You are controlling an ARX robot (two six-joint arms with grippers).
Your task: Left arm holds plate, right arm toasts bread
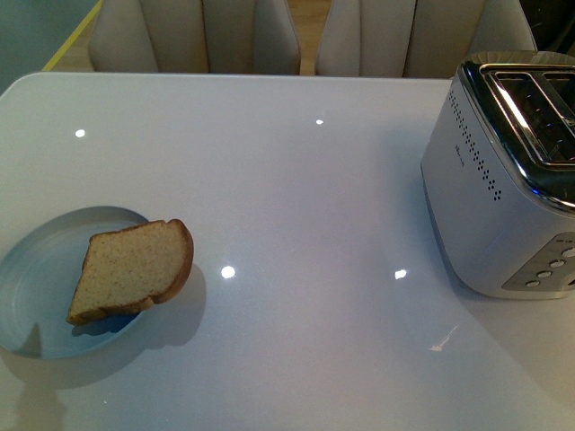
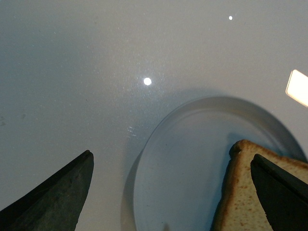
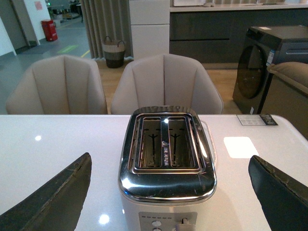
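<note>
A speckled light brown bread slice (image 1: 130, 269) lay on the round pale blue plate (image 1: 31, 287) at the front view's lower left, overhanging its right rim, while the left gripper (image 2: 171, 156) and right gripper (image 3: 169, 159) both hung with jaws spread apart

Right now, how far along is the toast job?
Done: nothing yet. The speckled brown bread slice lies on the round pale blue plate, and the silver two-slot toaster is empty. In hand: the left gripper hangs open over the plate's edge; the right gripper is open, facing the toaster. To do: hold the plate, lift the bread, load a slot.
</note>
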